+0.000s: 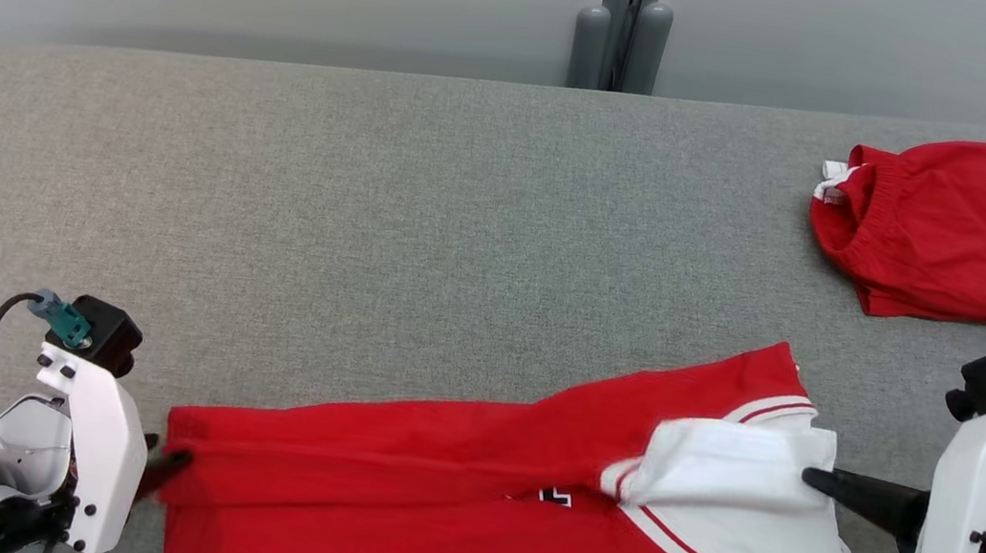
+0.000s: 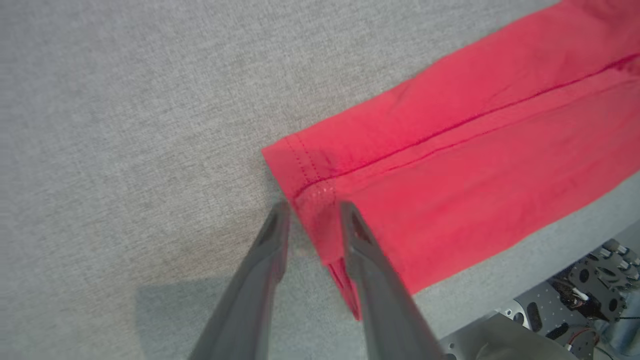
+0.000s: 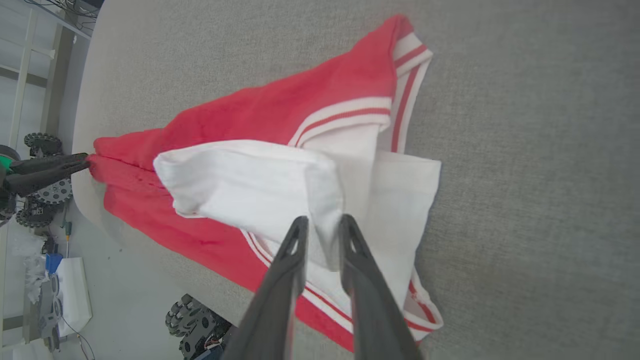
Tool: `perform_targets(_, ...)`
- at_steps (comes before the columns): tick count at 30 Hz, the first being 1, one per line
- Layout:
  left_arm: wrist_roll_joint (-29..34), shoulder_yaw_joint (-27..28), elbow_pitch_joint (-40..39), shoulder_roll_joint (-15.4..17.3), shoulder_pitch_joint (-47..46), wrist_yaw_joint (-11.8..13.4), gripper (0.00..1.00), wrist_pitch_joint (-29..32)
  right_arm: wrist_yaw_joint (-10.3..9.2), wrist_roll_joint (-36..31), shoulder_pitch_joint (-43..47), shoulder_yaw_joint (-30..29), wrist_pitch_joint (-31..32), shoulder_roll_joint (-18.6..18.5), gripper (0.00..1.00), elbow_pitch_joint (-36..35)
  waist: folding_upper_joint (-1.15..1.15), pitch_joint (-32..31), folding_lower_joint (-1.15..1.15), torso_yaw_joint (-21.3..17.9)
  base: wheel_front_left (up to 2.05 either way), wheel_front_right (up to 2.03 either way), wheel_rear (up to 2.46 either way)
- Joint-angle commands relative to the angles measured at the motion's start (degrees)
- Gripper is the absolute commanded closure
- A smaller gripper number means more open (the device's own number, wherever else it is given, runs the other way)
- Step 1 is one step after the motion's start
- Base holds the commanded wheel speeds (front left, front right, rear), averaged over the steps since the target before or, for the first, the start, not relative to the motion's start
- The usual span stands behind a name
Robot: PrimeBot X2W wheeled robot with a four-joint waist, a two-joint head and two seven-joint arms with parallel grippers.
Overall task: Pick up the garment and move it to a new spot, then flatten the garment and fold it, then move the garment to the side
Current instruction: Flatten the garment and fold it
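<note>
The garment [image 1: 442,501] is a long red piece with white, red-striped panels at its right end, lying stretched along the near edge of the grey table. My left gripper [image 1: 172,463] is at its left hem; in the left wrist view the fingers [image 2: 312,210] stand slightly apart, open, with the hem corner of the garment [image 2: 450,165] lying loosely between them. My right gripper [image 1: 812,478] is shut on a raised white fold at the garment's right end; the right wrist view shows its fingers [image 3: 322,225] pinching that fold of the garment [image 3: 250,120].
A second red garment [image 1: 943,229] lies folded at the table's far right. The grey padded table [image 1: 364,230] stretches wide behind the garment. Its near edge runs just below the garment, with floor clutter [image 3: 65,295] beyond it.
</note>
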Motion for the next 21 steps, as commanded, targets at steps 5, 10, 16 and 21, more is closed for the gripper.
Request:
perform_targets(5,-1.74,0.23,-0.96,0.83,1.25,0.36,0.0,1.19,0.02,0.77,3.27,-0.8,-0.47,-2.03,0.0,-2.01,0.0,-0.97,0.0,0.13,0.0,0.0,0.0)
perform_targets(10,-2.09,0.98,-2.34,1.96,2.28,1.62,0.0,0.77,0.02,1.46,6.02,-1.25,-1.07,-3.9,0.0,-4.51,0.0,-1.5,0.0,0.25,0.0,0.0,0.0)
perform_targets(16,-2.11,2.7,-4.57,2.93,3.5,3.33,0.0,-2.08,0.02,1.55,9.0,-3.44,-5.12,-6.02,0.0,-7.46,0.0,-2.01,0.0,0.2,0.0,0.0,0.0)
perform_targets(21,-1.59,5.12,-6.92,1.81,5.16,5.97,0.0,-8.16,0.02,-0.72,11.42,-5.56,-11.72,-5.53,0.0,-8.66,0.0,-2.21,0.0,-0.03,0.0,0.0,0.0)
